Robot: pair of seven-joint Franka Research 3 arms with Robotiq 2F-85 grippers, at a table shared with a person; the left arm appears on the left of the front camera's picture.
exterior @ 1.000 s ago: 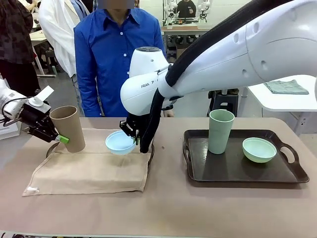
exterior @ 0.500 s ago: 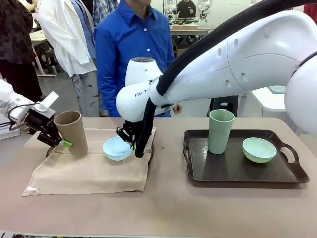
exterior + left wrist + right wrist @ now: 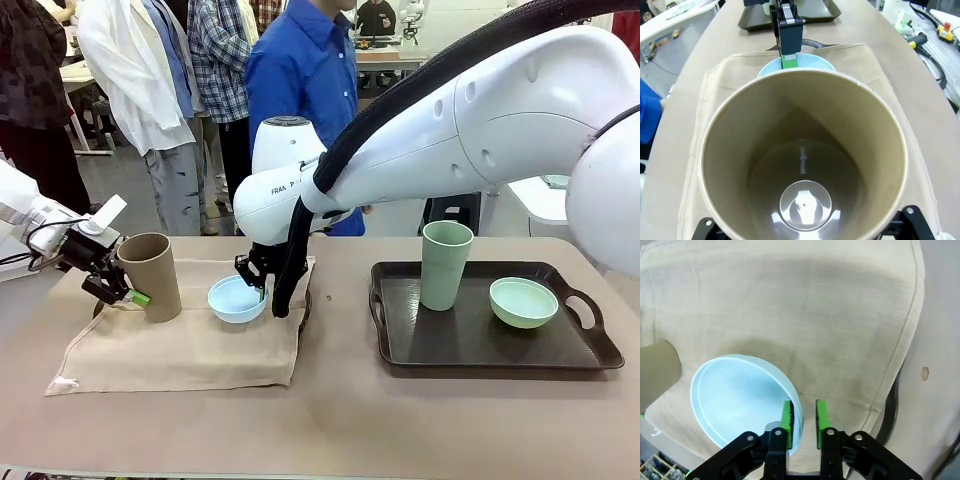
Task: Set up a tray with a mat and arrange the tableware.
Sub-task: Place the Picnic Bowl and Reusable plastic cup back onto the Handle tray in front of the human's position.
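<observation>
Tan table [image 3: 340, 430] nearest you. On its left half a beige mat [image 3: 180, 350] lies flat, with a dark tray rim [image 3: 890, 412] poking out past the mat's right edge. Near that edge the light blue bowl [image 3: 740, 400] sits upright on the mat. Your right gripper [image 3: 802, 421] comes down over it with the bowl's wall between the green pads: jaws parted a little, inner pad close to the inside wall, outer pad clear of the rim, so not clamped. Further left, the tan cup [image 3: 152, 275] stands upright on the mat, near the bowl. Your left gripper [image 3: 140, 292] flanks the cup low on its wall; you can't tell from these views whether it's squeezing or just sitting around it. On the right half of the table sits a second dark tray [image 3: 470, 345], with the pale green cup [image 3: 444, 265] upright at its left rear and the pale green bowl [image 3: 523, 301] to the right, apart from that cup. At the far side people are standing, one in a blue shirt [image 3: 300, 80].
</observation>
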